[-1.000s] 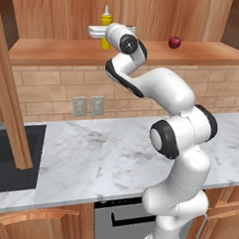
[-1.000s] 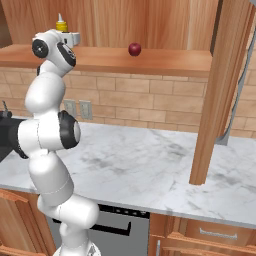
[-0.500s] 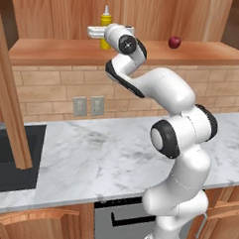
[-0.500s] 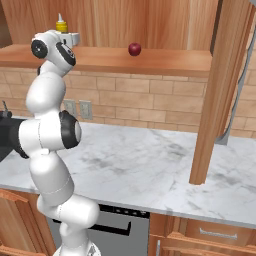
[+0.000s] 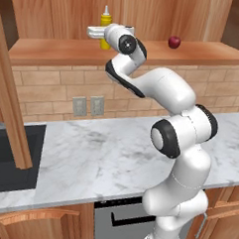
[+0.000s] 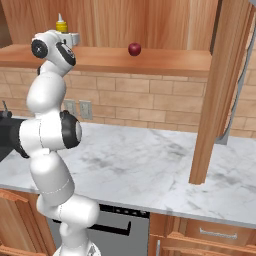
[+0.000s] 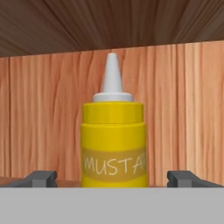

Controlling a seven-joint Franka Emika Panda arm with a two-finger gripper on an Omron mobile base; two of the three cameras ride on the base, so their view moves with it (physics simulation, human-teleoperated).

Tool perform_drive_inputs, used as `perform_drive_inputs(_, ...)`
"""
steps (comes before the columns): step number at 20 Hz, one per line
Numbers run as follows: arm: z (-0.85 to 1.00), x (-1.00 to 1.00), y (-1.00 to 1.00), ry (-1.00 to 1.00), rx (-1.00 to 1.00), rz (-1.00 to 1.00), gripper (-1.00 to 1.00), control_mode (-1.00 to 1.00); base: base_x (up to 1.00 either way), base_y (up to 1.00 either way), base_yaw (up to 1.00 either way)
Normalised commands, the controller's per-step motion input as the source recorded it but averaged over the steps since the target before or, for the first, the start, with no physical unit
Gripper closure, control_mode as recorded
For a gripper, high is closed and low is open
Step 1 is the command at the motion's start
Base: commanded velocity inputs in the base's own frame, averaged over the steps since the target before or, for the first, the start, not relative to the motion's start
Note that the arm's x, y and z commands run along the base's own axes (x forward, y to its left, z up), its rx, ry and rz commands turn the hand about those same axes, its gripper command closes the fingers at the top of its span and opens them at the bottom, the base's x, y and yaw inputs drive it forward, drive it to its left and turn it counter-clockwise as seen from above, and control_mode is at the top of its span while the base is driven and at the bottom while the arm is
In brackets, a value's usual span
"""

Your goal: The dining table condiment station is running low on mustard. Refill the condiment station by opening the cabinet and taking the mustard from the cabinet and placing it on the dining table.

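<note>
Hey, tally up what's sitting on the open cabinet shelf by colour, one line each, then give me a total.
Yellow: 1, the mustard
Dark red: 1, the round fruit
Total: 2

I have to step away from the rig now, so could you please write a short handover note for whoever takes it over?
Gripper: open, holding nothing; its fingers stand one on each side of the mustard, apart from it.
Mustard: upright on the shelf of the cabinet, straight ahead of the hand.
Dark red fruit: further right on the same shelf, not part of the job.
Done: cabinet is open, with its door swung out, and the hand is lined up on the bottle.
Left: close on the mustard, lift it out, carry it to the dining table and set it down.
</note>
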Motion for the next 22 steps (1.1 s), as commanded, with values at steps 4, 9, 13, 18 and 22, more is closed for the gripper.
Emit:
perform_drive_inputs(4,0.12,0.19,0.0,0.06,0.0,0.0,-1.0,-1.0,0.0,0.0,0.0)
perform_drive_inputs(9,0.05,0.2,0.0,0.09,0.0,0.0,-1.0,-1.0,0.0,0.0,0.0)
perform_drive_inputs(13,0.0,0.28,0.05,0.1,0.0,0.0,-1.0,-1.0,0.0,0.0,0.0)
perform_drive_inputs(18,0.0,0.34,0.25,0.1,0.0,0.0,-1.0,-1.0,0.0,0.0,0.0)
perform_drive_inputs(22,0.0,0.34,0.36,0.09,0.0,0.01,-1.0,-1.0,0.0,0.0,0.0)
